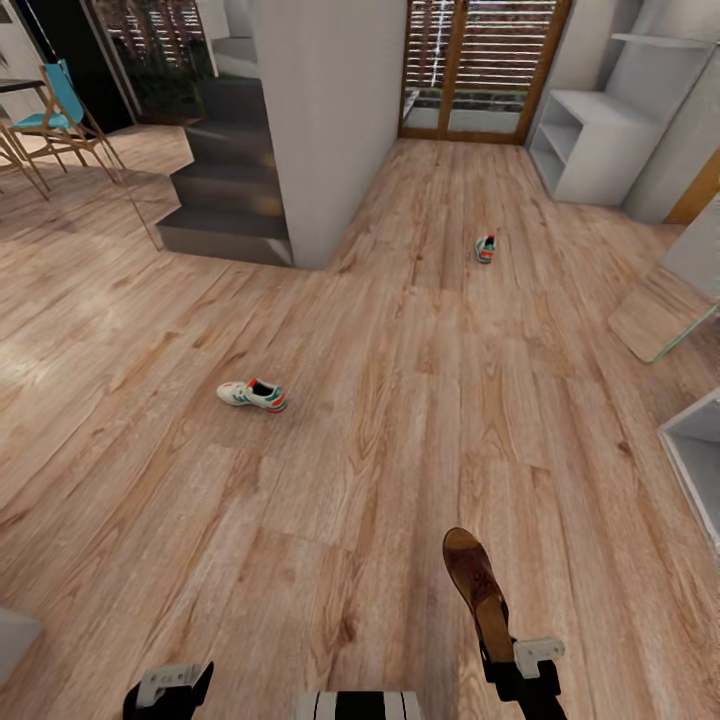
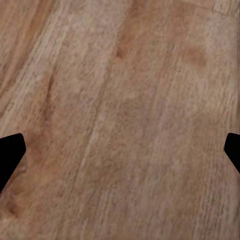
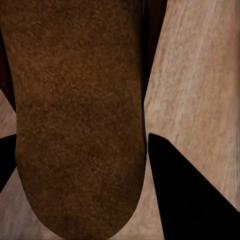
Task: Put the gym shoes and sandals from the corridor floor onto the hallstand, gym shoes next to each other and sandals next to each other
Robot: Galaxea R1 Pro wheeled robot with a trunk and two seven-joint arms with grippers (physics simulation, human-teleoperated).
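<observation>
A: In the right gripper [image 1: 500,640], jaws clamped on the sandal [image 1: 475,580] heel; stiff, light, likely steady.
B: Left gripper [image 1: 175,690] spread, empty. Sneakers [image 1: 252,395] lie well apart.

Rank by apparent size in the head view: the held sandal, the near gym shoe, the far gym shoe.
1. sandal, in the right gripper, nearest the camera, which inflates it.
2. near gym shoe.
3. far gym shoe, small through distance; the shoes probably match.

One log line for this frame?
right hand: shut on brown leather-look sandal | left hand: open | two white green-striped gym shoes: on wood-plank floor, apart
</observation>
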